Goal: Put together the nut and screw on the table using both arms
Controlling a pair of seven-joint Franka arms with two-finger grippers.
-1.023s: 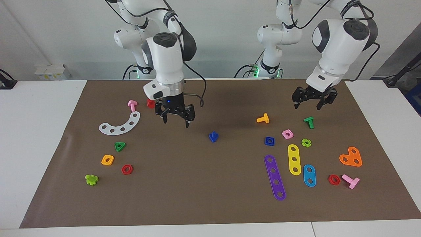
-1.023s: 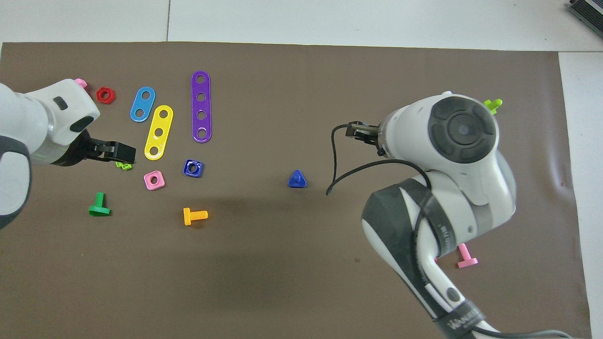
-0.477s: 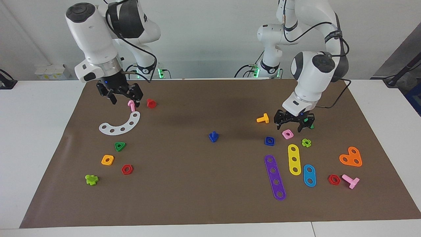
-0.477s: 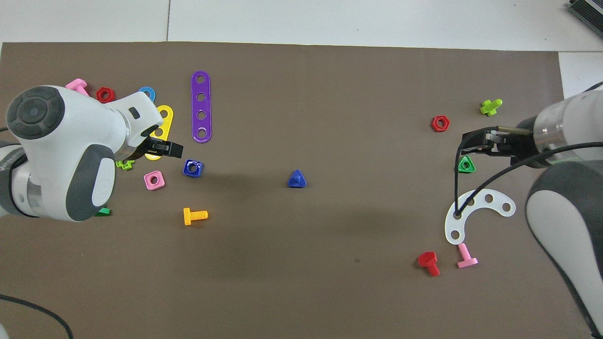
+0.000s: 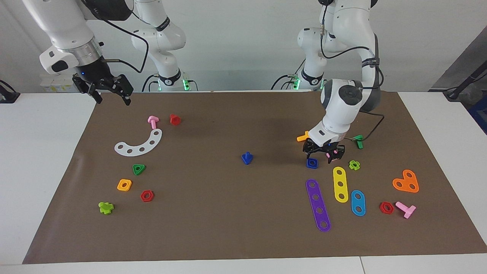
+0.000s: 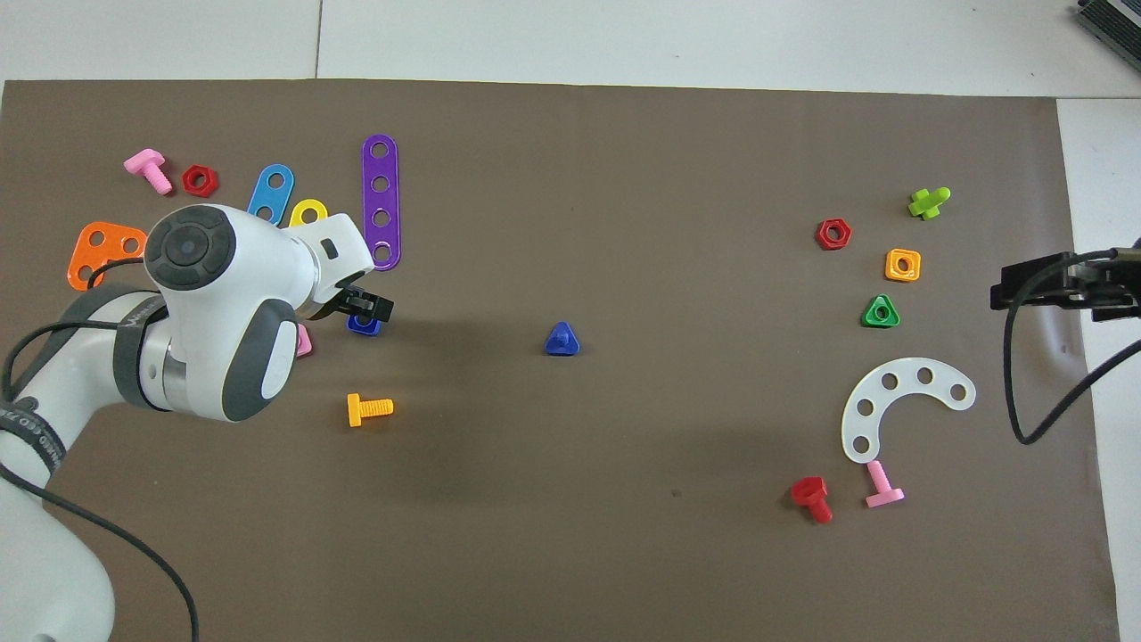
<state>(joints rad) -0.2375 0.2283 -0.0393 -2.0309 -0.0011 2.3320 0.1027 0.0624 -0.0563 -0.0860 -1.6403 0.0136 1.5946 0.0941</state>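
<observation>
Facing view: left gripper [image 5: 323, 154], fingers spread, hovers just over the blue square nut [image 5: 312, 163] beside the pink nut, and should straddle it squarely before closing; the blue screw [image 5: 247, 157] stands mid-mat; right gripper [image 5: 108, 91], fingers apart, waits over the mat's corner.

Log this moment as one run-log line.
left gripper: open, low over the nut | right gripper: open, raised over the mat's edge, waiting | screw: untouched mid-mat
</observation>
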